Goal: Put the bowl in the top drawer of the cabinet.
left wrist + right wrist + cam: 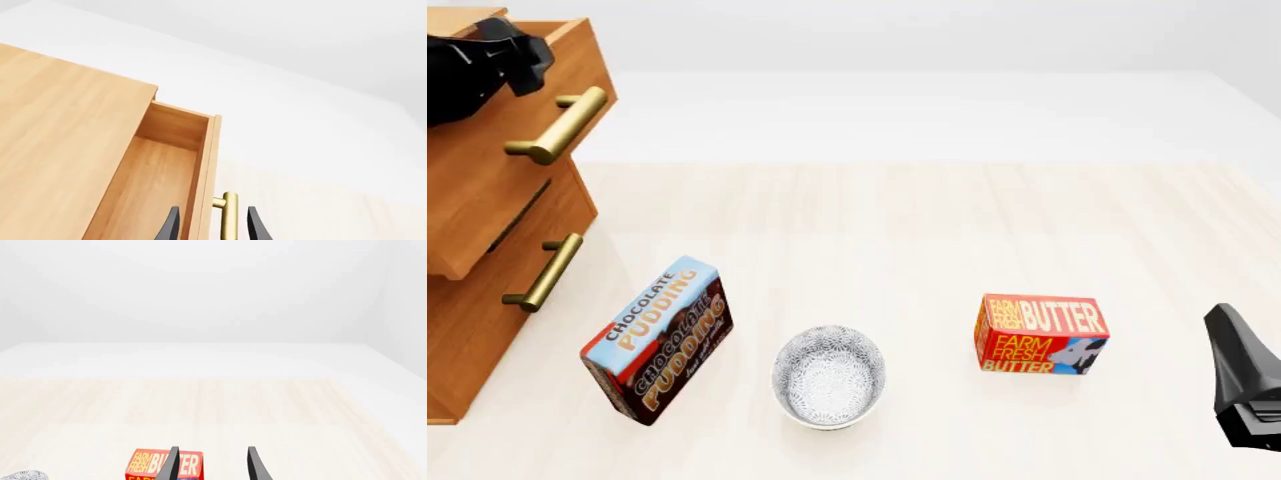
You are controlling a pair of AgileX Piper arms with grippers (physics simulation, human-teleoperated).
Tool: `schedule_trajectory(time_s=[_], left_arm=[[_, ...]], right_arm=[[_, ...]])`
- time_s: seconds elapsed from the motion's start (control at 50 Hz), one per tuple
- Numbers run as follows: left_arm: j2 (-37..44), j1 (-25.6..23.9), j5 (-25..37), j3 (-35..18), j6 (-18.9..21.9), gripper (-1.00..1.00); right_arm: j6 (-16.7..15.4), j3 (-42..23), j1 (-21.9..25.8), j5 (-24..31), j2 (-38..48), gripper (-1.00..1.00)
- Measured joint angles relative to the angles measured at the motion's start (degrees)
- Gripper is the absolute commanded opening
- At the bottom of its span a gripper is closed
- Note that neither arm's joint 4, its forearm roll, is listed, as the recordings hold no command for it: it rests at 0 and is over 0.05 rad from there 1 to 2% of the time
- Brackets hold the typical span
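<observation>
Already the top drawer stands partly out of the cabinet; left gripper spread near its brass handle, not clamped. Bowl sits untouched near the desk's front edge. Right gripper released, idle.

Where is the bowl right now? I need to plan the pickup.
In the front view the bowl sits on the table near the front edge, between the pudding box on its left and the butter box on its right.
</observation>
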Motion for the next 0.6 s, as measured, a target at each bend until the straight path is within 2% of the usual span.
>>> schedule_trajectory(time_s=[0.6], left_arm=[[1.0,-5.4,1.8,-1.4,0.0,1.00]], right_arm=[[0.0,0.0,0.0,0.0,0.0,1.00]])
